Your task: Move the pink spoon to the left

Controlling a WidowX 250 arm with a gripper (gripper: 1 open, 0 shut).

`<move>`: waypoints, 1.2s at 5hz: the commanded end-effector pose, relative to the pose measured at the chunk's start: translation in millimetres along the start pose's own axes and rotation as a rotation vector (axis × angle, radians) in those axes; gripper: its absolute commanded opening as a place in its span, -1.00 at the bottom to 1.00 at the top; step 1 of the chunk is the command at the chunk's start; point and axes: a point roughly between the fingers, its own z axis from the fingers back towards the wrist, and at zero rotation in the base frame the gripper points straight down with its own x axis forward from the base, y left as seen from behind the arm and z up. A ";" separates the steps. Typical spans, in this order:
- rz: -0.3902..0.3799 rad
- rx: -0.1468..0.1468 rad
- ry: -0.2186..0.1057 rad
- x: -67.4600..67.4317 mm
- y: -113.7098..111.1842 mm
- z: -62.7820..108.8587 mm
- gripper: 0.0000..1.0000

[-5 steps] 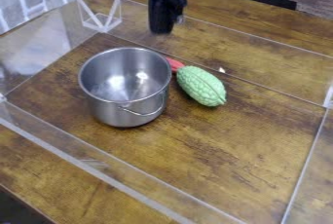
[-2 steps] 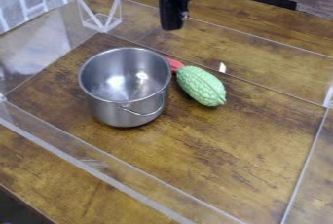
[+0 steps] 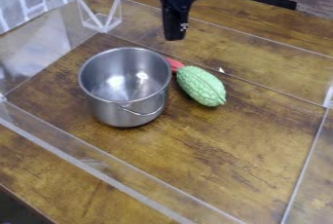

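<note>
Wooden desk [image 3: 247, 169], clear acrylic walls around the work area. One steel pot [image 3: 125, 85] sits left of centre, upright, mouth open, nothing visible inside but reflections. One bumpy green vegetable [image 3: 202, 85] lies just right of the pot, long axis running toward the near right corner, close beside the pot wall but contact uncertain. One pink spoon [image 3: 174, 64]: only a small reddish tip shows, wedged in the gap between the pot's far-right rim and the far end of the vegetable; the rest is hidden behind those two, so its lie and length cannot be read. One thin white streak [image 3: 220, 70] on the desk just beyond the vegetable, unidentified. One dark arm, pointing straight down, its fingers [image 3: 173, 33] hanging toward the far edge, above and behind the spoon tip, well clear of the desk surface as far as this view tells. The fingers read as pressed together, nothing between them. Judgement: the spoon is hemmed in on both sides, which likely explains a vertical approach from above rather than a sideways one. Shut tips would suit nudging or sliding into the narrow gap; a grasp would need them to part first. Spoon not yet moved left; task at its opening approach. Risk: bumping the pot rim or rolling the vegetable.
</note>
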 end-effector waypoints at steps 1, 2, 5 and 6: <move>0.039 0.078 -0.065 7.2 16.7 38.0 -1.00; 0.045 0.083 -0.074 8.8 20.8 40.7 -1.00; 0.091 0.179 -0.054 3.7 14.0 74.1 -1.00; 0.106 0.213 -0.053 -0.3 6.4 79.8 -1.00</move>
